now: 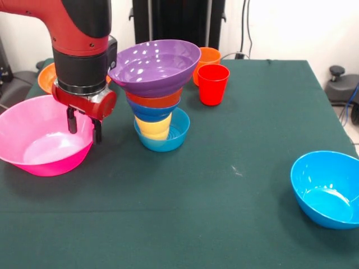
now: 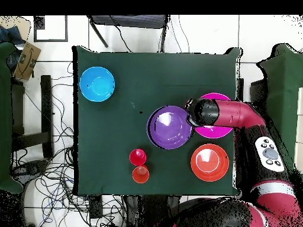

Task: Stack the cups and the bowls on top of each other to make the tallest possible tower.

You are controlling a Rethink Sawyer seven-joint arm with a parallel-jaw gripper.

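The tower (image 1: 157,101) stands mid-table: a small blue bowl (image 1: 162,139) at the bottom, a yellow cup (image 1: 153,125) in it, then a blue bowl, an orange bowl (image 1: 154,101) and a tilted purple bowl (image 1: 154,64) on top. My gripper (image 1: 84,126) hangs to its left, open. One finger is inside the large pink bowl (image 1: 39,151) and the other is outside its rim. A red cup (image 1: 213,84) and an orange cup (image 1: 209,56) stand behind the tower. In the overhead view the arm's wrist (image 2: 204,112) covers the pink bowl's (image 2: 214,132) edge beside the purple bowl (image 2: 170,127).
A large orange bowl (image 1: 46,77) sits behind the arm, near the table's edge (image 2: 209,162). A bright blue bowl (image 1: 328,188) rests alone in the near right corner (image 2: 97,84). The red cup (image 2: 137,156) and orange cup (image 2: 140,174) stand close together.
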